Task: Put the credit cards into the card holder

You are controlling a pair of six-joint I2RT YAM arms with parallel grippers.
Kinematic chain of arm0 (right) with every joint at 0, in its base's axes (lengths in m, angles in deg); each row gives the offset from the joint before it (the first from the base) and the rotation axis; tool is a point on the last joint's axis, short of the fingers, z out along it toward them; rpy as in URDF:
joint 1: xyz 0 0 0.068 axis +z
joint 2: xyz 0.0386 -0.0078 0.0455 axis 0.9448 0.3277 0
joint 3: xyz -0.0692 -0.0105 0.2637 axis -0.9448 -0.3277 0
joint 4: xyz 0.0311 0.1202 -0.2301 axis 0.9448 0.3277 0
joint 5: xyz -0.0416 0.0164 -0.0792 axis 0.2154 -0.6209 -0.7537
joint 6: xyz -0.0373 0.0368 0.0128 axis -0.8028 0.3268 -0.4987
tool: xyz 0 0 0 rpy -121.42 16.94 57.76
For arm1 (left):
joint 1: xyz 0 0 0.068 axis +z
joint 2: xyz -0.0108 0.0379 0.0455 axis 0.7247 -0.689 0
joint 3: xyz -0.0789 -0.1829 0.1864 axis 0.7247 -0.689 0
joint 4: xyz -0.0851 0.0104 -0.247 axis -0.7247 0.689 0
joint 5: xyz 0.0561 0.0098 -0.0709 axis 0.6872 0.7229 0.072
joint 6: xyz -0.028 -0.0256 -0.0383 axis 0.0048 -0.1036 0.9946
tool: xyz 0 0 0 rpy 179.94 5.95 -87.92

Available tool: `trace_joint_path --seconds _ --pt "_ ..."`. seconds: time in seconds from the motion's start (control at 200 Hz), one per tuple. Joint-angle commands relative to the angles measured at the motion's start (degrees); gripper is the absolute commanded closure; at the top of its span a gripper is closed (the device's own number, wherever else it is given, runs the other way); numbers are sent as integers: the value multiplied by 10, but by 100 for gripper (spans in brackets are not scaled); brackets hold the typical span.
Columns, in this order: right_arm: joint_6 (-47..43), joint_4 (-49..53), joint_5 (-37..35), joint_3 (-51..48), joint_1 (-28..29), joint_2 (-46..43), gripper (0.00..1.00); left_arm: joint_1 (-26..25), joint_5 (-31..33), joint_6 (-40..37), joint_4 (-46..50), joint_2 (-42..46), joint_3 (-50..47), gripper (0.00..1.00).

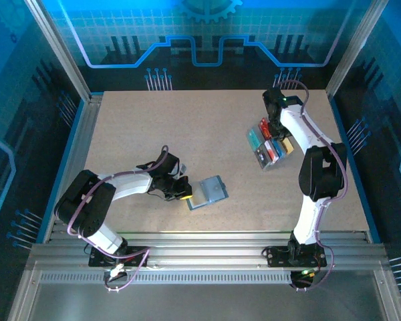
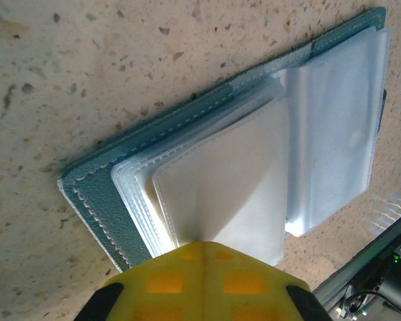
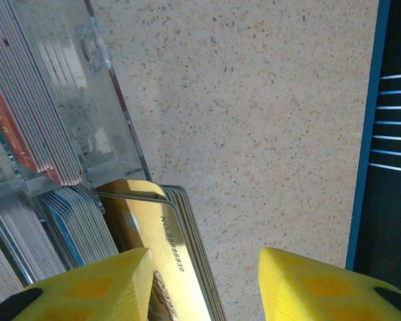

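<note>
The card holder (image 1: 210, 190) lies open on the table, teal-blue cover (image 2: 93, 194) down, with clear sleeves (image 2: 334, 127) fanned out. My left gripper (image 1: 186, 196) is shut, its yellow tips (image 2: 204, 244) pinching the near edge of a white sleeve page (image 2: 234, 180). The credit cards (image 1: 271, 148) stand on edge in a clear tray (image 1: 262, 160) at the right. My right gripper (image 1: 278, 134) is open over the gold-yellow stack (image 3: 160, 241). One finger (image 3: 100, 281) hangs above the stack and the other finger (image 3: 307, 281) hangs over bare table. Red cards (image 3: 13, 127) and blue cards (image 3: 67, 227) fill neighbouring slots.
The tray's clear wall (image 3: 100, 100) rises beside the yellow stack. The aluminium rail (image 2: 361, 267) of the table's near edge runs close to the card holder. The blue enclosure wall (image 3: 387, 167) stands to the right of the tray.
</note>
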Motion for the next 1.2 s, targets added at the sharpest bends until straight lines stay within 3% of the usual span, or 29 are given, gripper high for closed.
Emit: trace_joint_path --seconds 0.0,0.68,1.196 --pt "20 11 -11 -8 -12 18 54 7 -10 -9 8 7 -8 97" --pt "48 15 -72 -13 -18 -5 60 9 -12 -10 7 0 -5 97" --pt "55 29 -89 -8 -16 -16 76 10 -16 -9 5 -1 -6 97"
